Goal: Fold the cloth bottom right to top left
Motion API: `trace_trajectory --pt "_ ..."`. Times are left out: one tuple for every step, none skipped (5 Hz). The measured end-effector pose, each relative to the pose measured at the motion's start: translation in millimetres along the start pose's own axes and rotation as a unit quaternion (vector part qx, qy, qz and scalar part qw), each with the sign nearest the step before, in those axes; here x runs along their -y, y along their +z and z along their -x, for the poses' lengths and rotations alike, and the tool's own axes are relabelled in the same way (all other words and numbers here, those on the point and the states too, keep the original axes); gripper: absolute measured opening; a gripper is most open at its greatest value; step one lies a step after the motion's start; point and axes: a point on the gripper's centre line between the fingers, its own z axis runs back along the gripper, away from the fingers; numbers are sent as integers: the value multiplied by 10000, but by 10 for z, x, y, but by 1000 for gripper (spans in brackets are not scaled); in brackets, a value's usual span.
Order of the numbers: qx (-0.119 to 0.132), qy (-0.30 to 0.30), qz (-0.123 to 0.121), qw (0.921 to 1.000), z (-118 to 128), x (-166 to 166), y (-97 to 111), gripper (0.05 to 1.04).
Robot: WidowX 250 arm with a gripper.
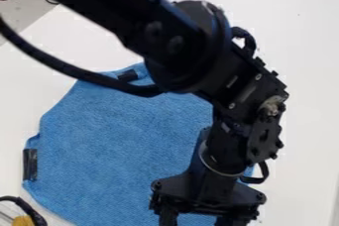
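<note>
1. The blue cloth (pixel 112 141) lies spread on the white counter (pixel 305 71), partly hidden under the arm.
2. The black arm (pixel 165 31) comes in from beyond the cloth's upper left, slants across its top edge, and bends at a big round joint above its upper right.
3. From that joint the arm slopes down and right, then the wrist turns downward along the cloth's right side.
4. The tool (pixel 198 219) hangs over the cloth's lower right part, open, its two fingers standing apart with blue fabric visible between them.
5. A black cable (pixel 66 68) curves over the cloth's upper left.
</note>
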Motion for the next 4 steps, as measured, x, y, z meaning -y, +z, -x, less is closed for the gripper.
trace_trajectory --pt "53 -14 137 9999 -46 53 -40 1000" --pt "-33 88 266 9996 -21 54 -171 1000" --pt "58 355 305 9989 6 68 -267 1000" --pt "132 430 482 9978 4 77 -309 1000"
